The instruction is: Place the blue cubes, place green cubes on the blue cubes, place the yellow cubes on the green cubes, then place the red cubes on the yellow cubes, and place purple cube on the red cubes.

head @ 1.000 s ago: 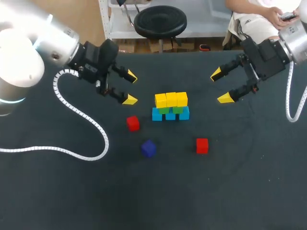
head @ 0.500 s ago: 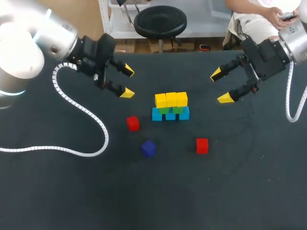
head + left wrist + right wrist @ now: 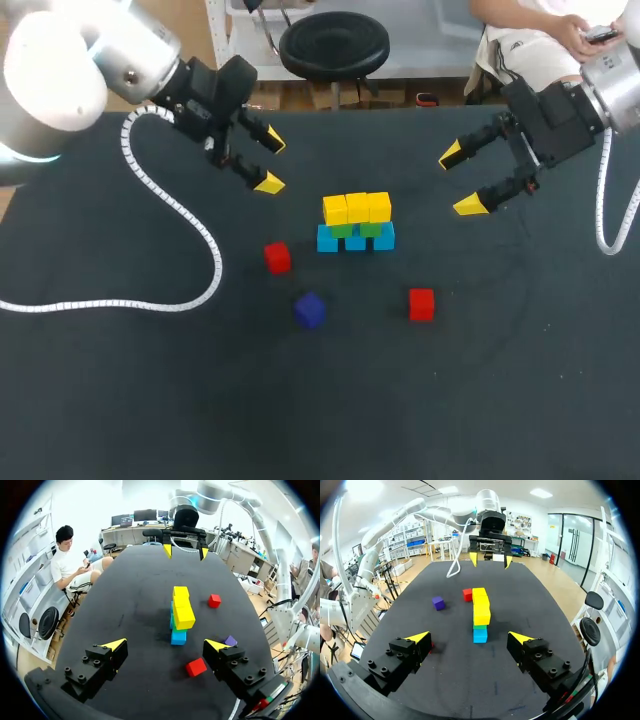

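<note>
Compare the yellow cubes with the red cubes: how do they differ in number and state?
The yellow cubes are three; the red cubes are two. The yellow cubes sit side by side in a row on the green cubes; the red cubes lie apart on the table, unstacked. Both kinds look alike in shape and size.

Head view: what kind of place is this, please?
Probably a robotics lab bench: the left gripper and right gripper hang open over a black table, with a stack of coloured cubes between them.
</note>
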You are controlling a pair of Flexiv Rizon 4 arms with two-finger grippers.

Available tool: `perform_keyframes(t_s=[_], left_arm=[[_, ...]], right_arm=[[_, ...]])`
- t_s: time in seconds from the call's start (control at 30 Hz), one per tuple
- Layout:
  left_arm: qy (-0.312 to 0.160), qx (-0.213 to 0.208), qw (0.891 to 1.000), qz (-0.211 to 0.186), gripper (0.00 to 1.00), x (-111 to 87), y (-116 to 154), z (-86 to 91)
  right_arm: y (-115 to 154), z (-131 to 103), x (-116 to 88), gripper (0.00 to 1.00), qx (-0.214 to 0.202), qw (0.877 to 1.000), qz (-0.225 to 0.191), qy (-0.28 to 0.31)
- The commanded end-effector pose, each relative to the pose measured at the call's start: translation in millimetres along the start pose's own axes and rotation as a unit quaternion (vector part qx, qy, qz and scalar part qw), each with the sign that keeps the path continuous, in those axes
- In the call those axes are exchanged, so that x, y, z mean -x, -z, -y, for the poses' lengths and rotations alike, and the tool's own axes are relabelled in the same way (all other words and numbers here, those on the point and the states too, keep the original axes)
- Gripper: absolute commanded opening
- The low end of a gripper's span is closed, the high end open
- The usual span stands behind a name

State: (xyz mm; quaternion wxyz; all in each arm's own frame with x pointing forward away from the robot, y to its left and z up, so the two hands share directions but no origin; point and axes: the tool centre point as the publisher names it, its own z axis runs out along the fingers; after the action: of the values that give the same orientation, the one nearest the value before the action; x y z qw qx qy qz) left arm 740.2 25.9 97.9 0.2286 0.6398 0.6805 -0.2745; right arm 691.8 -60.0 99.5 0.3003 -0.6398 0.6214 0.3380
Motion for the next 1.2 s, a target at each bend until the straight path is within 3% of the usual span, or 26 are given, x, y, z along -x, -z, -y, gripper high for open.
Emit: perform_keyframes(t_s=[0.03,0.23,0.43,0.77,0.9,1.0,1.2], left_arm=[[0.000,-0.011,1.000,-0.004,1.00,1.1,-0.4,-5.2],[0.000,-0.011,1.000,-0.004,1.00,1.1,-0.4,-5.2],[0.000,-0.011,1.000,-0.004,1.00,1.1,-0.4,-5.2],[0.000,-0.011,1.000,-0.004,1.00,1.1,-0.4,-5.2],[0.000,-0.011,1.000,-0.004,1.00,1.1,-0.4,-5.2],[0.000,-0.011,1.000,-0.004,1.00,1.1,-0.4,-5.2],[0.000,-0.011,1.000,-0.004,1.00,1.1,-0.4,-5.2]], right_arm=[[0.0,-0.2,-0.1,1.00,0.000,1.000,0.001,0.000],[0.0,-0.2,-0.1,1.00,0.000,1.000,0.001,0.000],[-20.4,-43.1,10.3,1.00,0.007,0.999,-0.049,0.009],[-15.3,-111.5,-30.1,1.00,-0.036,0.992,-0.105,-0.064],[-7.8,-134.7,-34.9,1.00,-0.043,0.987,-0.128,-0.082],[-7.1,-149.5,-37.1,1.00,-0.035,0.984,-0.153,-0.086],[-4.7,-159.9,-36.6,1.00,-0.038,0.984,-0.153,-0.082]])
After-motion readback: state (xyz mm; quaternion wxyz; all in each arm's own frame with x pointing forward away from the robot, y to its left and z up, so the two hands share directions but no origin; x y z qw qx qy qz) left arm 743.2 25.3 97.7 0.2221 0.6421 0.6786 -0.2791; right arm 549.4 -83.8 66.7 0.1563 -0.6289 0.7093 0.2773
